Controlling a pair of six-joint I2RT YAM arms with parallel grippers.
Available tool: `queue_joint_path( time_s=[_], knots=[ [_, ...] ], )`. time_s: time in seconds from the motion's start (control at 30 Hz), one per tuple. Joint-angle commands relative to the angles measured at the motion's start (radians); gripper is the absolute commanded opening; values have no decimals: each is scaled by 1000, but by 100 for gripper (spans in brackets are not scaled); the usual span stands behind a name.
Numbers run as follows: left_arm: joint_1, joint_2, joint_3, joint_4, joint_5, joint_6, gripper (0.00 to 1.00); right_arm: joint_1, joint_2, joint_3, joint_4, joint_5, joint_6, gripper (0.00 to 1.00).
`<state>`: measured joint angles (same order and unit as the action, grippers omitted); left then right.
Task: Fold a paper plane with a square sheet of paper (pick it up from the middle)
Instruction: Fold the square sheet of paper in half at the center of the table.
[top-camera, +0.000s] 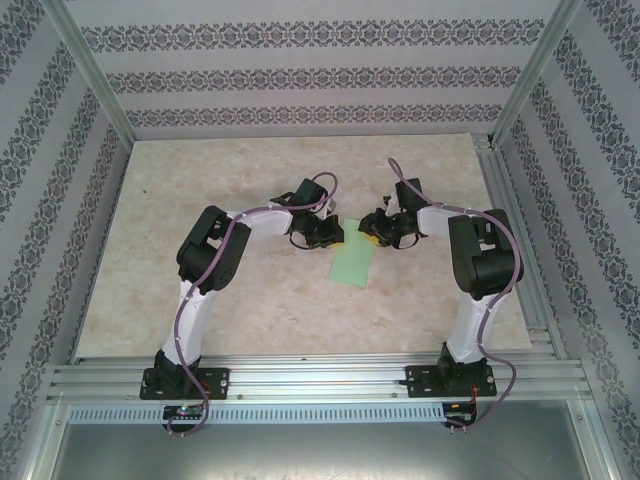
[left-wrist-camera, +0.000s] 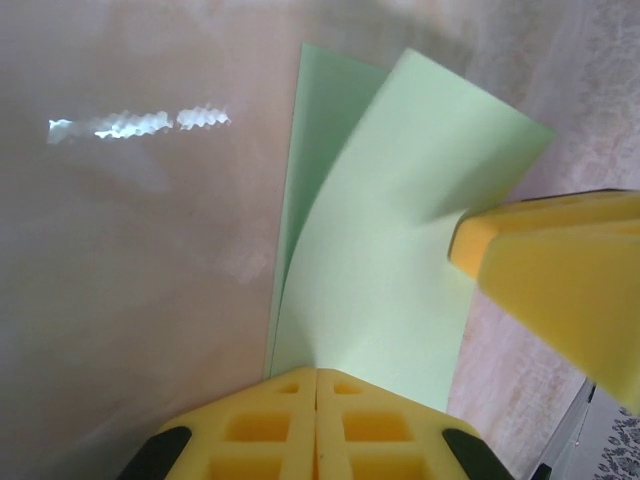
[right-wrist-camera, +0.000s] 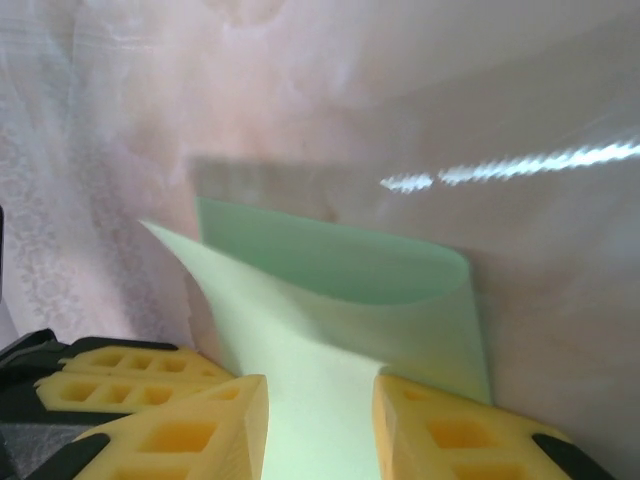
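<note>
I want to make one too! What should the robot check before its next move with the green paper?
1. Left claw shut on the square sheet of paper: ok.
2. Right claw open, sheet between its fingers: ok.
3. Fold pressed flat: not ok, the top layer arches up.
4. Edges lined up: cannot tell.
5. Claws not touching each other: ok.

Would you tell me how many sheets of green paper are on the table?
1. The square sheet of paper lies folded over near the middle of the table, pinched by the left gripper, with the right gripper open astride it. A second sheet underneath would be hidden.
</note>
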<state>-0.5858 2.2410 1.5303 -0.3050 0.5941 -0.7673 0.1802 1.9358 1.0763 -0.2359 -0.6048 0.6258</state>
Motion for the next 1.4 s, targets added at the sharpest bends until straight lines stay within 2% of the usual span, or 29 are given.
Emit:
queue_joint_path(
  time_s=[0.0, 0.13, 0.23, 0.43, 0.9, 1.2, 1.37],
  knots=[
    [-17, 44, -1, -69, -23, 23, 9, -9, 12, -9, 2, 27, -26, 34],
    [-16, 45, 0, -71, -24, 24, 9, -11, -50, 17, 10, -44, -6, 35],
    [-17, 49, 2, -75, -22, 29, 9, -14, -95, 63, -36, -24, -33, 36],
    [-16, 50, -6, -74, -27, 30, 9, -31, -34, 126, -90, -2, -57, 35],
    [-16, 46, -13, -78, -28, 33, 9, -46, 103, 123, -80, 57, -51, 35],
    [-16, 42, -15, -74, -28, 30, 9, -50, -37, 137, -65, 9, -28, 36],
    [-17, 43, -12, -79, -27, 36, 9, -50, 0, 174, -81, -6, -25, 35]
  ],
)
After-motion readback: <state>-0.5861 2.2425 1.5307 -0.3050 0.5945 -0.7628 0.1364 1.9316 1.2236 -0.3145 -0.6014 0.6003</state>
